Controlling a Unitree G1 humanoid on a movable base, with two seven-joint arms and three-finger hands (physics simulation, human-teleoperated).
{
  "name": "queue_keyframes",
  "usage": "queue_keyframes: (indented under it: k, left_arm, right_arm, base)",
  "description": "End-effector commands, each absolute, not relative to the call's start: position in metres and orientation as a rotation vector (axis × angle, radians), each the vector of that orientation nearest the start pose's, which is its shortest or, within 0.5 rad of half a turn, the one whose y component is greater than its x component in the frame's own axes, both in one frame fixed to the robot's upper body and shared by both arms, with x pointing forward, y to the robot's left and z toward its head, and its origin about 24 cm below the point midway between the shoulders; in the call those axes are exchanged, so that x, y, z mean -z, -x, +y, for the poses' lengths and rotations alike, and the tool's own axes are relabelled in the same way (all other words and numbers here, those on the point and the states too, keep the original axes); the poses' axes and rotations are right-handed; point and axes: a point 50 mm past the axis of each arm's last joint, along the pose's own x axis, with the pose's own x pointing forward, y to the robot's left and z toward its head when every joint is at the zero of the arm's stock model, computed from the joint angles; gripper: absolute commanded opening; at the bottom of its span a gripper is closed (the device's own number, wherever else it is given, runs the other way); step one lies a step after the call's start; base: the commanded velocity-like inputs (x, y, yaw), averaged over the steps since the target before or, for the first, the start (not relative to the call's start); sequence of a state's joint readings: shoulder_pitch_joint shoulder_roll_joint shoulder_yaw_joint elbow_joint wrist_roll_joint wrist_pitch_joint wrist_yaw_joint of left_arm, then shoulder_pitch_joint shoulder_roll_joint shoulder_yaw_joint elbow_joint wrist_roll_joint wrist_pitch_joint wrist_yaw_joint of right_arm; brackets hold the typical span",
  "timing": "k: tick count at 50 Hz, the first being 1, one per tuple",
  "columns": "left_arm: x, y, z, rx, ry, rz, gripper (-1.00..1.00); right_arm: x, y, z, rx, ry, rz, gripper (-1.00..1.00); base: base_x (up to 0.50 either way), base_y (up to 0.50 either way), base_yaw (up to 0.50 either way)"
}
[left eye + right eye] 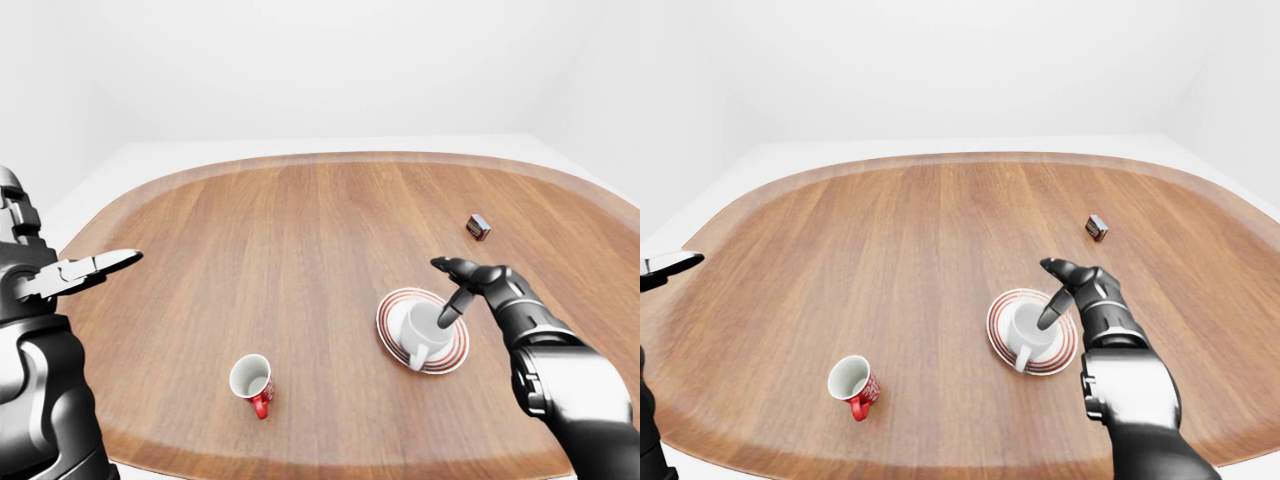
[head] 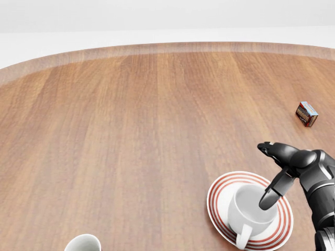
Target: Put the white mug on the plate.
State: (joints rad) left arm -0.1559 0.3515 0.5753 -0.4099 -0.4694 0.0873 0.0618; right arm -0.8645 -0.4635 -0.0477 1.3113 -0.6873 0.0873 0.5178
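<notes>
The white mug [image 2: 252,209] stands upright on the red-ringed plate [image 2: 218,193], handle towards six o'clock; the right hand [image 2: 283,167] hovers at its two o'clock, fingers spread and gripping nothing, one fingertip perhaps touching the rim; the left hand [image 1: 88,268] hangs open beyond the table [image 1: 300,240]'s nine o'clock edge.

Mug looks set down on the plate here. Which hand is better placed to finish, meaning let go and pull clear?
The right hand. Its open fingers hang over the white mug, which stands upright on the plate. The left hand is held off the table's left edge.
</notes>
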Motion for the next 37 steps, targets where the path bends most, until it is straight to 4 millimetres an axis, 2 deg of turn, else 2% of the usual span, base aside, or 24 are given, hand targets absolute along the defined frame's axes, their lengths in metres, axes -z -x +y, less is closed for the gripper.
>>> queue_keyframes:
  k: [1, 4, 5, 6, 8, 9, 11, 12, 18, 23, 24, 29, 37]
  left_arm:
    - [-0.21, -0.219, 0.296, -0.376, 0.067, -0.643, 1.0]
    - [-0.209, -0.219, 0.296, -0.374, 0.066, -0.641, 1.0]
    - [-0.209, -0.219, 0.296, -0.373, 0.066, -0.642, 1.0]
    - [-0.209, -0.219, 0.296, -0.373, 0.066, -0.642, 1.0]
    - [-0.21, -0.218, 0.296, -0.374, 0.066, -0.646, 1.0]
    - [-0.21, -0.218, 0.296, -0.374, 0.066, -0.647, 1.0]
    - [-0.211, -0.218, 0.295, -0.372, 0.066, -0.65, 1.0]
    - [-0.211, -0.217, 0.295, -0.373, 0.066, -0.651, 1.0]
    - [-0.212, -0.217, 0.295, -0.374, 0.067, -0.656, 1.0]
    - [-0.212, -0.217, 0.295, -0.374, 0.067, -0.657, 1.0]
    - [-0.212, -0.217, 0.294, -0.372, 0.066, -0.655, 1.0]
    - [-0.213, -0.216, 0.295, -0.375, 0.067, -0.662, 1.0]
    - [-0.213, -0.216, 0.295, -0.374, 0.067, -0.66, 1.0]
  right_arm:
    - [-0.109, -0.385, -0.266, -0.251, 0.887, 0.58, 1.0]
    - [-0.132, -0.391, -0.26, -0.257, 0.94, 0.496, 1.0]
    - [-0.153, -0.394, -0.252, -0.272, 0.991, 0.42, 1.0]
    - [-0.158, -0.394, -0.249, -0.283, 1.013, 0.397, 1.0]
    - [-0.192, -0.39, -0.234, -0.3, 1.105, 0.264, 1.0]
    - [-0.193, -0.389, -0.233, -0.292, 1.115, 0.253, 1.0]
    - [-0.231, -0.379, -0.218, -0.22, 1.246, 0.084, 1.0]
    - [-0.243, -0.374, -0.212, -0.191, 1.279, 0.024, 1.0]
    - [-0.299, -0.345, -0.187, -0.035, 1.393, -0.239, 1.0]
    - [-0.328, -0.324, -0.172, 0.056, 1.439, -0.387, 1.0]
    - [-0.338, -0.318, -0.168, 0.074, 1.421, -0.441, 1.0]
    - [-0.366, -0.305, -0.166, 0.129, 1.399, -0.543, 1.0]
    - [-0.375, -0.3, -0.167, 0.123, 1.389, -0.583, 1.0]
  base:
    - [0.0, 0.0, 0.0]
    - [0.0, 0.0, 0.0]
    - [0.0, 0.0, 0.0]
    - [0.0, 0.0, 0.0]
    - [0.0, 0.0, 0.0]
    - [0.0, 0.0, 0.0]
    - [0.0, 0.0, 0.0]
    - [0.0, 0.0, 0.0]
    - [0.0, 0.0, 0.0]
    - [0.0, 0.0, 0.0]
    - [0.0, 0.0, 0.0]
    - [0.0, 0.0, 0.0]
    - [0.0, 0.0, 0.0]
